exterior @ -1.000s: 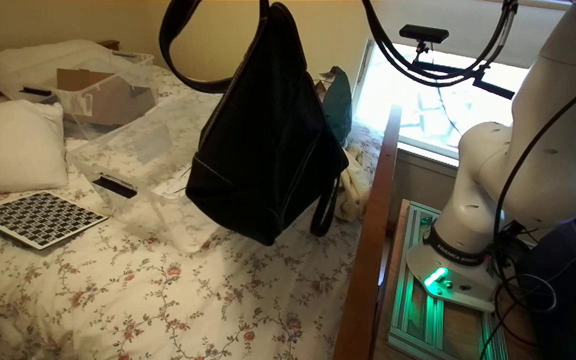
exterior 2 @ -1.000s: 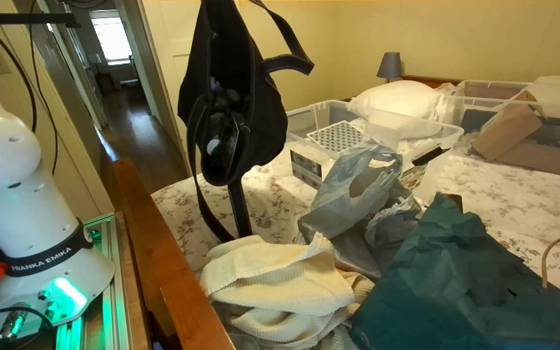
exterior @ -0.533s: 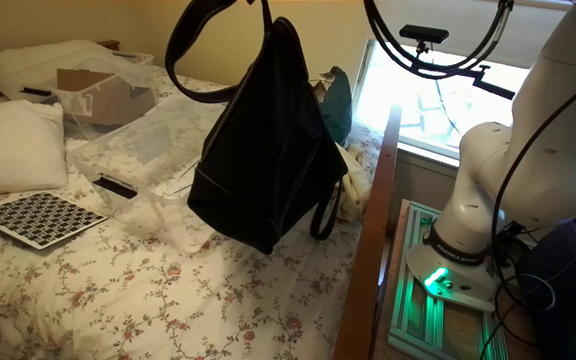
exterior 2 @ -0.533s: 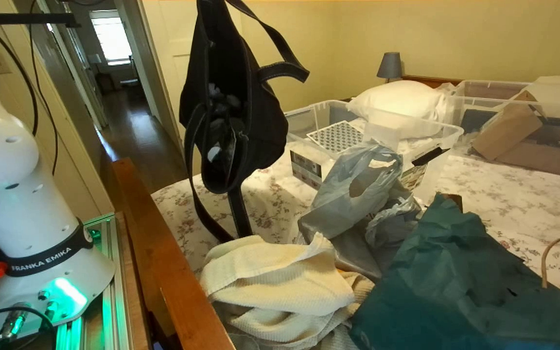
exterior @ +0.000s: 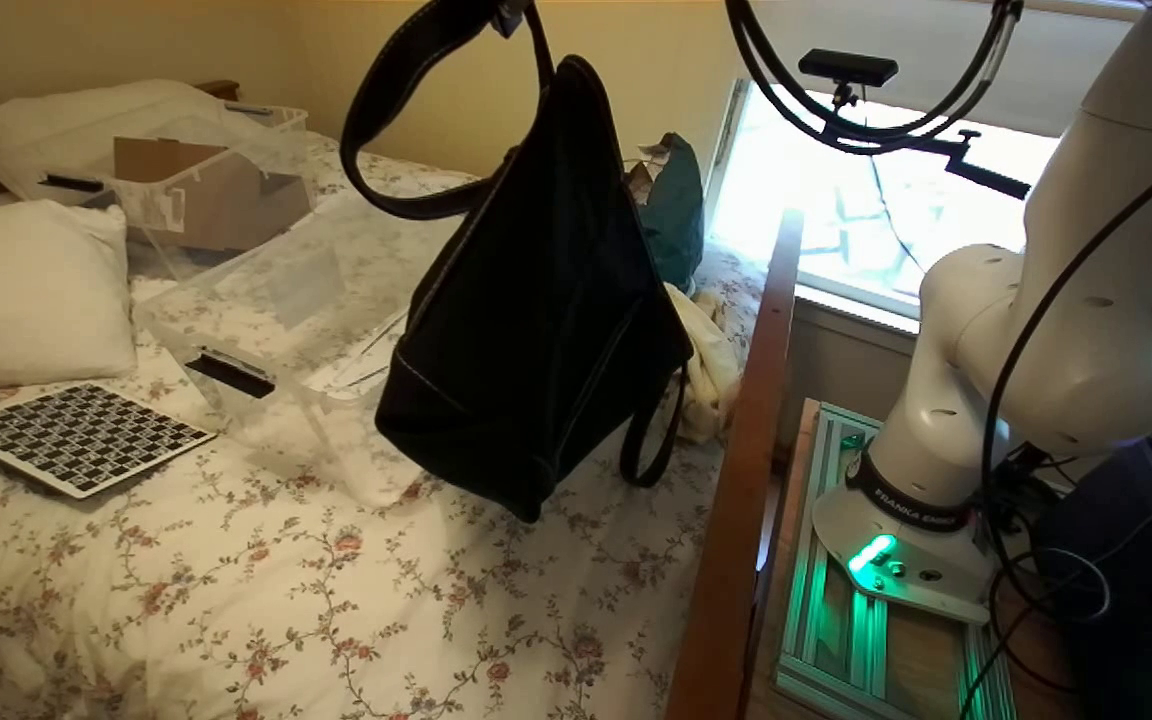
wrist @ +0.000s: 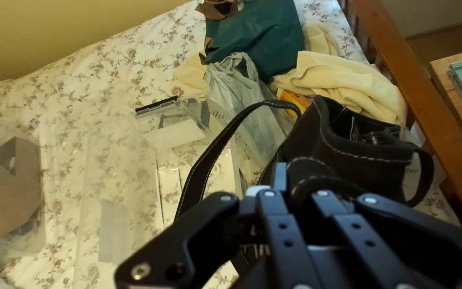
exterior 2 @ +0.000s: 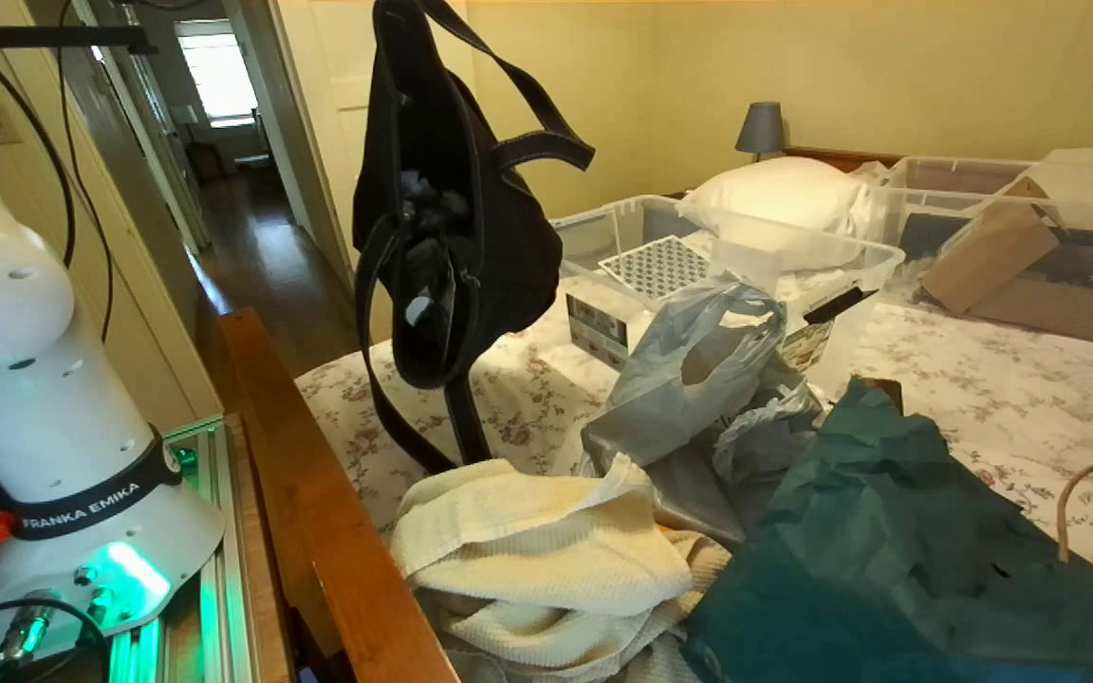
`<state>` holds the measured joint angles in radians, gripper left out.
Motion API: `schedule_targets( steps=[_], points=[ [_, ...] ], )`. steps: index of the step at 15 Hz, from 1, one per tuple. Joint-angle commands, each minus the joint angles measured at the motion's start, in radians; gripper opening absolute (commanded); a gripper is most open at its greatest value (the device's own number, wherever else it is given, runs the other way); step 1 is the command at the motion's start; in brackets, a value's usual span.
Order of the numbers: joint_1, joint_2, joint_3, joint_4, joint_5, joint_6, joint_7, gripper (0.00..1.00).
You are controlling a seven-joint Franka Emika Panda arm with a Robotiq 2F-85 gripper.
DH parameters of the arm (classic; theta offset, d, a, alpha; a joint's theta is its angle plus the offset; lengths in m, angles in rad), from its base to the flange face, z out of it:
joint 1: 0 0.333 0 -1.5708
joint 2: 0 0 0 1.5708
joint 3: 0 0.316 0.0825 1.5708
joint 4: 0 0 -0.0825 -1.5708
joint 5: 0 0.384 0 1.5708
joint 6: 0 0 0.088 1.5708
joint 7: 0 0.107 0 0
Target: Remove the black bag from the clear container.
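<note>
Sitting at the left in an exterior view, the clear container [exterior: 266, 400] is near the load; a swing that way could knock or drag it. Just right of it, outside and in mid-air, hangs the black bag [exterior: 546, 310], tilted; removal judged achieved, set-down outstanding. The claw [wrist: 298, 196] pinches one strap [exterior: 366, 110], the grip partly hidden in the wrist view. With the weight apparently on that strap, slipping or pendulum sway is the chief hazard; abrupt motion would cause it. The bag's mouth gapes sideways, exposing contents [exterior 2: 433, 213]; further tilt or a hard landing could spill them. At the right, the second strap [exterior 2: 467, 417] dangles by the cream towel [exterior: 711, 370], contact undetermined, with the wooden rail [exterior: 746, 480] beyond; lowering there risks a snag.
</note>
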<state>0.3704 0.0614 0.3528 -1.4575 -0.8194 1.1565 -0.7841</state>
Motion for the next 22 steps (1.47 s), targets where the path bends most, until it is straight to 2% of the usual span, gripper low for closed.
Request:
schedule_targets(
  steps=[1,4,5,6,16,22],
  points=[
    [-0.014,-0.039,-0.004,-0.007,0.031,0.002,-0.088,0.01],
    [-0.017,-0.042,-0.006,-0.011,0.045,-0.003,-0.109,0.02],
    [-0.017,-0.041,-0.006,-0.009,0.047,-0.006,-0.116,0.12],
    [-0.018,-0.042,-0.006,-0.010,0.046,-0.007,-0.122,0.32],
    [-0.025,-0.044,-0.009,-0.008,0.058,0.007,-0.132,0.98],
    [-0.037,-0.054,-0.018,-0.006,0.078,0.061,-0.114,1.00]
  ],
)
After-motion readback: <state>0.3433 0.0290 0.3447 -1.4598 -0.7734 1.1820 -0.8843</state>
